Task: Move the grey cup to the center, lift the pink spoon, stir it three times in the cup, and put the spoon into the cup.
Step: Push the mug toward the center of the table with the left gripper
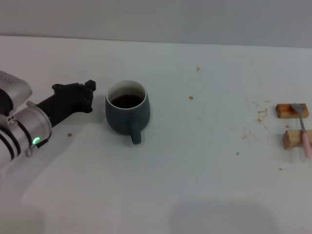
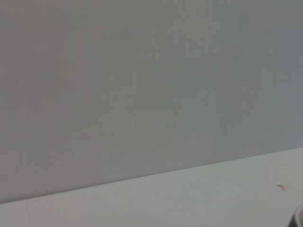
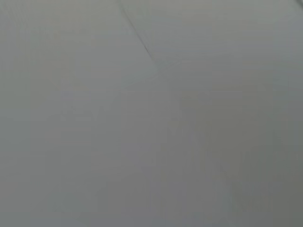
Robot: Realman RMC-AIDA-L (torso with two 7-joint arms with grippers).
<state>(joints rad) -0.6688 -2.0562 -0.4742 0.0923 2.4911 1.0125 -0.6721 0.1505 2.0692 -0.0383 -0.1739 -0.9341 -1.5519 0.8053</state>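
Observation:
The grey cup stands upright on the white table, left of the middle, holding dark brown liquid, its handle turned toward the near edge. My left gripper, black, hovers just left of the cup's wall with a small gap between them. Only a sliver of the cup's rim shows in the left wrist view. At the far right, the pink spoon lies across two small wooden blocks, bowl on the far one, pink handle pointing toward the near edge. The right arm is out of view.
The far wooden block and the near wooden block sit by the table's right edge. Small brown crumbs dot the table. A grey wall runs behind the table's far edge.

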